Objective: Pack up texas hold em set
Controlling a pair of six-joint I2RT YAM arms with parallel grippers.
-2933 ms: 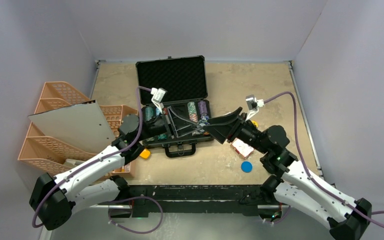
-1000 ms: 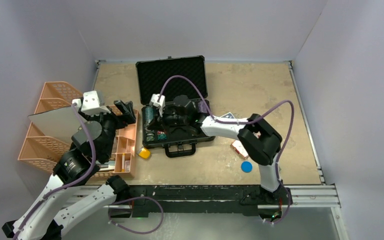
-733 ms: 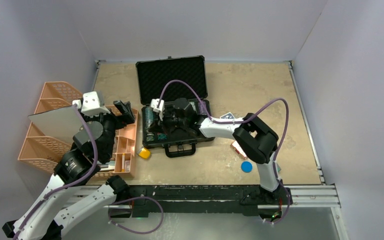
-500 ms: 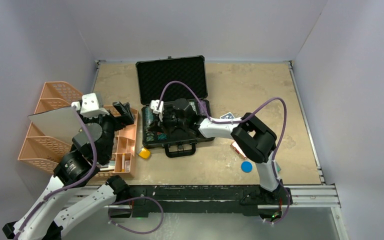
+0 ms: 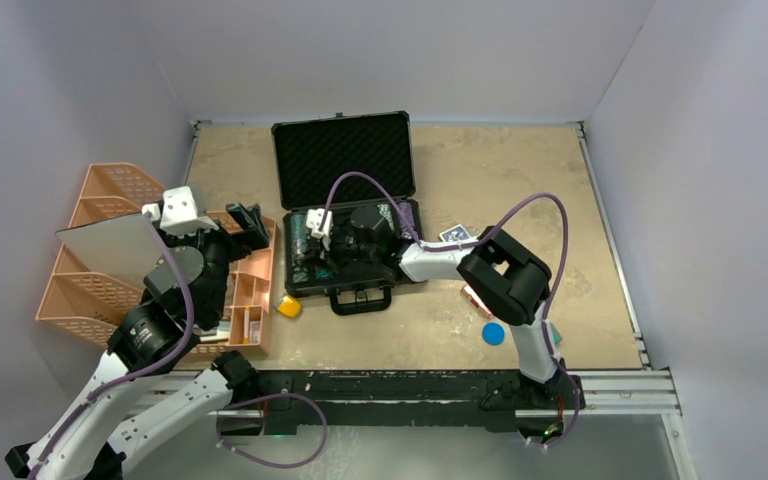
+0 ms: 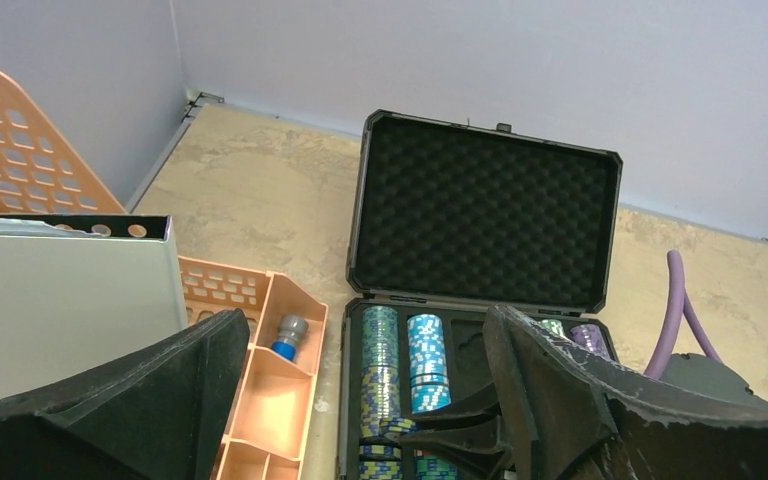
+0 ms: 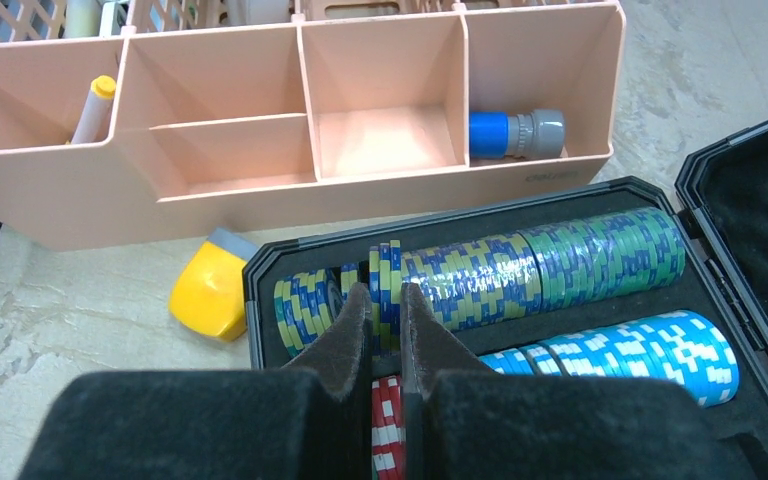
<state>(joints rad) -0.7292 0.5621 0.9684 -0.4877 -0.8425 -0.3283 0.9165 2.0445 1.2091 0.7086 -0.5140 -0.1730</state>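
Right fingers (image 7: 345, 335) pressed together, tips in the green-blue chip row (image 7: 560, 262) (pinch unclear) | left fingers (image 6: 550, 390) wide apart, empty | case (image 5: 341, 158) open on desk (image 5: 500, 170) | step: seating chips | next: lift straight up, dragging none.

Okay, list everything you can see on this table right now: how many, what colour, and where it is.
briefcase: one, black, open, middle of the table.
chip rows: at least five; green-and-blue, light blue, red-and-white, green, purple; lying in the briefcase.
cards: blue-backed, right of the briefcase; count unclear.
disc: one, blue, on the table towards its near right.
yellow block: one, between tray and briefcase.
divided tray: one, peach, left of the briefcase.
cylinder: one, blue and grey, in a tray compartment.
marker: one, yellow-capped, in another compartment.
file rack: one, peach, far left.
panel: one, grey, in the rack.
left gripper: open, over the tray.
right gripper: closed, tips at the green-and-blue row.
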